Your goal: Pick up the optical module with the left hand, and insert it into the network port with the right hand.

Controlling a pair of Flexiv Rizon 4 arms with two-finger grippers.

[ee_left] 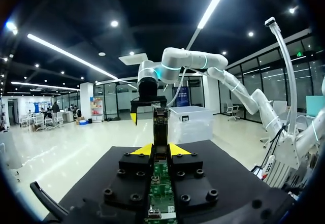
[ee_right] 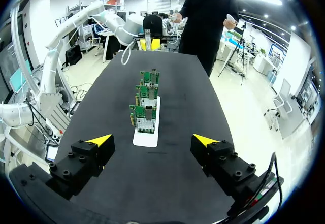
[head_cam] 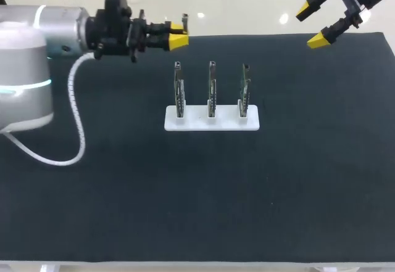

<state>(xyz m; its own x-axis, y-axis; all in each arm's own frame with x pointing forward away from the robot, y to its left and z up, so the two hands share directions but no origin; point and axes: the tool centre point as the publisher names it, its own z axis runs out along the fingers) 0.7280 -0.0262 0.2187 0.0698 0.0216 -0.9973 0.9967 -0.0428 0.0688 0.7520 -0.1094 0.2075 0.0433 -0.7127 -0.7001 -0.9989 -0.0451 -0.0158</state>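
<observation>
yellow-tipped left hand [ee_left: 161, 150] pinches the optical module [ee_left: 160, 120].

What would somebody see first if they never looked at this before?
Probably the three circuit boards standing upright in a row in a white holder, in the middle of the black table. Next, the bright yellow tips: the left jaws, over the table's far left side, are shut on a small optical module, and the right jaws hang wide open over the far right corner.

Black, white, green, yellow
Black mat [head_cam: 197, 192]; white stand [head_cam: 212, 124]; 3 green boards [ee_right: 148, 93]; left gripper [head_cam: 178, 32] and right gripper [head_cam: 311, 27] black, yellow-tipped.
</observation>
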